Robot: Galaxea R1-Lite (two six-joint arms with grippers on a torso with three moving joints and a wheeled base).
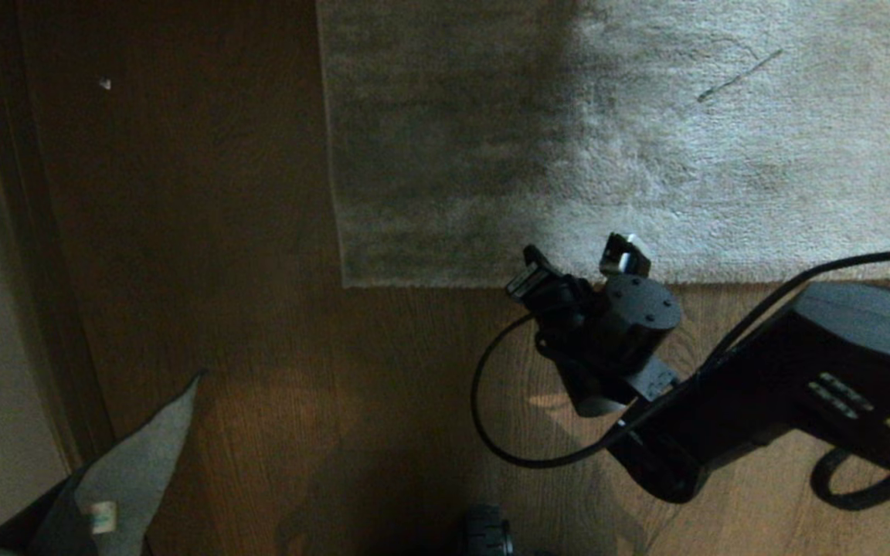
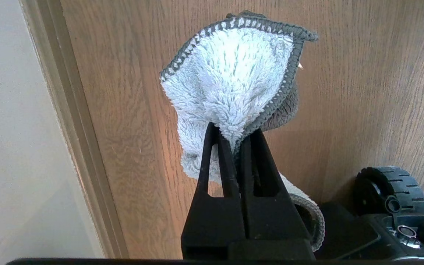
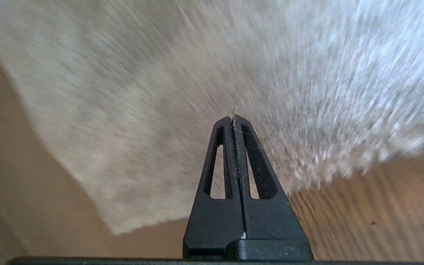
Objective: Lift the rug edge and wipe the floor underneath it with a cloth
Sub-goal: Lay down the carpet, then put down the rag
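The pale plush rug edge [image 1: 507, 283] lay apparently flat on the brown floor [image 1: 259, 347]; the fluffy grey-trimmed cloth [image 2: 234, 77] hung pinched.

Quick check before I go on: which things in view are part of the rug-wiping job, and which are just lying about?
Job: rug edge; floor; cloth, clamped in the left gripper; right gripper, shut and empty above the rug.

Lying about: pale speck; skirting board; robot's wheel.

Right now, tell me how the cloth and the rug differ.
The cloth is small and pinched between the left gripper's shut fingers, off the floor; the rug is large and lies flat on the floor, with nothing held by the right gripper above it. The cloth has a dark stitched border; the rug's edge is plain. Both are pale, soft and fuzzy.
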